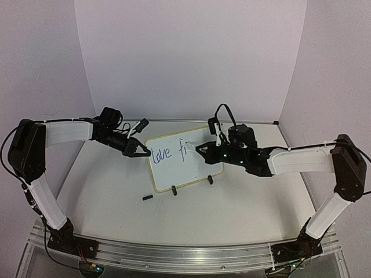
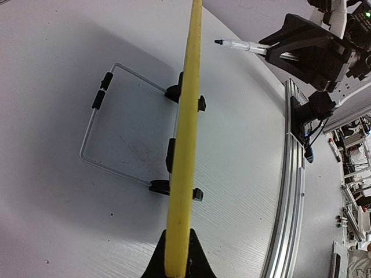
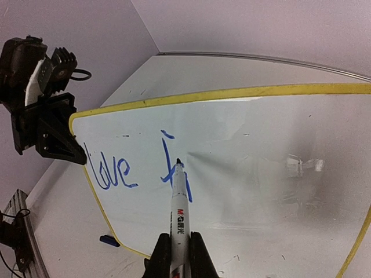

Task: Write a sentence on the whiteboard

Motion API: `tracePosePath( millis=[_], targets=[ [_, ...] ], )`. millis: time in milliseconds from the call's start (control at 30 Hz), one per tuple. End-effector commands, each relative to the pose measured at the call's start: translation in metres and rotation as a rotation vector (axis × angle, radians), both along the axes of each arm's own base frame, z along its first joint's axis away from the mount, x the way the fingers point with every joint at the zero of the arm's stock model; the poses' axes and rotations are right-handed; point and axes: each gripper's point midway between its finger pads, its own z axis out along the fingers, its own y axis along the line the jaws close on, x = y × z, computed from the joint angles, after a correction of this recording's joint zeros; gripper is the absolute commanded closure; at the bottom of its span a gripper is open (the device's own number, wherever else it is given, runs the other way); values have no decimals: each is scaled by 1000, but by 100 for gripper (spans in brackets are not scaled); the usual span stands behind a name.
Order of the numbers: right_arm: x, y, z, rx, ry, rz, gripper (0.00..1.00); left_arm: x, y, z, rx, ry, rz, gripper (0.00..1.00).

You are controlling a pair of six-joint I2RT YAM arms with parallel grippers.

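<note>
Open near table save a small dark piece; blocked midway by whiteboard, left gripper, right gripper with marker.

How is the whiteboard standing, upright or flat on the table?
Upright: the whiteboard rests on its two black clip feet with a wire stand behind, and the left gripper clamps its side edge.

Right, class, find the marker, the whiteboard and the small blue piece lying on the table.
marker [image 3: 180,214]: right wrist view, on its white barrel.
whiteboard [image 3: 272,139]: right wrist view, on bare white surface.
small blue piece [image 1: 147,198]: top external view, on its middle.
</note>
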Motion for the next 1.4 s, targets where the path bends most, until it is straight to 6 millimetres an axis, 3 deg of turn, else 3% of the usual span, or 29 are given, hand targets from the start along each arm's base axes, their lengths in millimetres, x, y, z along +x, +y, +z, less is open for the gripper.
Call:
tracePosePath(
  millis=[0, 300, 1000, 1367],
  targets=[
    [-2, -13, 32, 28, -67, -33, 100, 10, -2, 2, 34, -75, -2, 100],
    [7, -15, 23, -10, -63, -45, 100, 10, -3, 0, 41, -75, -4, 100],
    [22, -2, 25, -13, -78, -35, 100, 10, -3, -4, 53, -68, -4, 100],
    [16, -7, 4, -32, -34, -39, 100, 10, -3, -3, 53, -69, -4, 100]
  ],
)
